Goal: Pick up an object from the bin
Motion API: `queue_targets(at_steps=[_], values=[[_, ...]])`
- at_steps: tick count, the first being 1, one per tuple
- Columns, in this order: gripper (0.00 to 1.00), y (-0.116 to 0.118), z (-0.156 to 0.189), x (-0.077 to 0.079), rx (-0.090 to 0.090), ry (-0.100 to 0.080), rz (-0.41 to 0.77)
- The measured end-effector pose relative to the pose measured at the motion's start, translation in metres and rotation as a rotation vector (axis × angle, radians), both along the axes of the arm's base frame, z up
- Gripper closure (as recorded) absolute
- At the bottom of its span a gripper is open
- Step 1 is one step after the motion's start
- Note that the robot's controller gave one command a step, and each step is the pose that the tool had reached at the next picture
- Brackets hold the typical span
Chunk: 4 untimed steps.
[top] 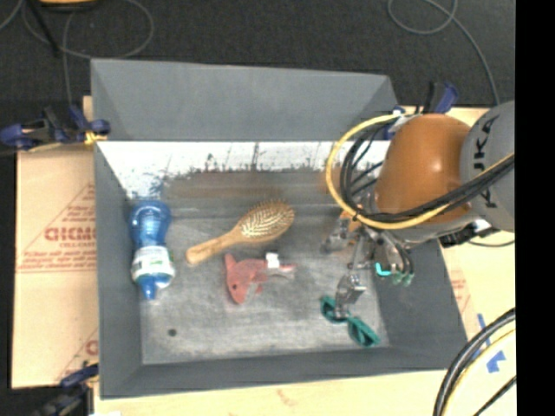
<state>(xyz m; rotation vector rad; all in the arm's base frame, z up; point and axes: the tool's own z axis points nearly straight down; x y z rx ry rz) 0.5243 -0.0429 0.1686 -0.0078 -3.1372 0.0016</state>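
Here, the gripper (352,289) hangs low at the lower right of the grey bin (260,355), just above a small green looped thing (359,328) lying on the floor; whether it is open or closed cannot be told.

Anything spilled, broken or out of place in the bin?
Nothing stands out. The blue bottle lies on its side at the left, no spill around it; the wooden hairbrush, red toy and green thing lie loose.
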Motion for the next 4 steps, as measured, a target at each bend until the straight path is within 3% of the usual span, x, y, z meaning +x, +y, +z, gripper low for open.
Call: queue_targets(at_steps=[1,2,3,4], values=[[0.00,0.000,0.003,0.001,-0.001,-0.006,0.001],[0.00,0.008,-0.035,0.009,0.001,-0.017,-0.015],[0.00,0.024,-0.069,0.024,0.000,-0.005,0.057],[0.00,0.068,-0.082,0.044,0.000,-0.009,0.108]])
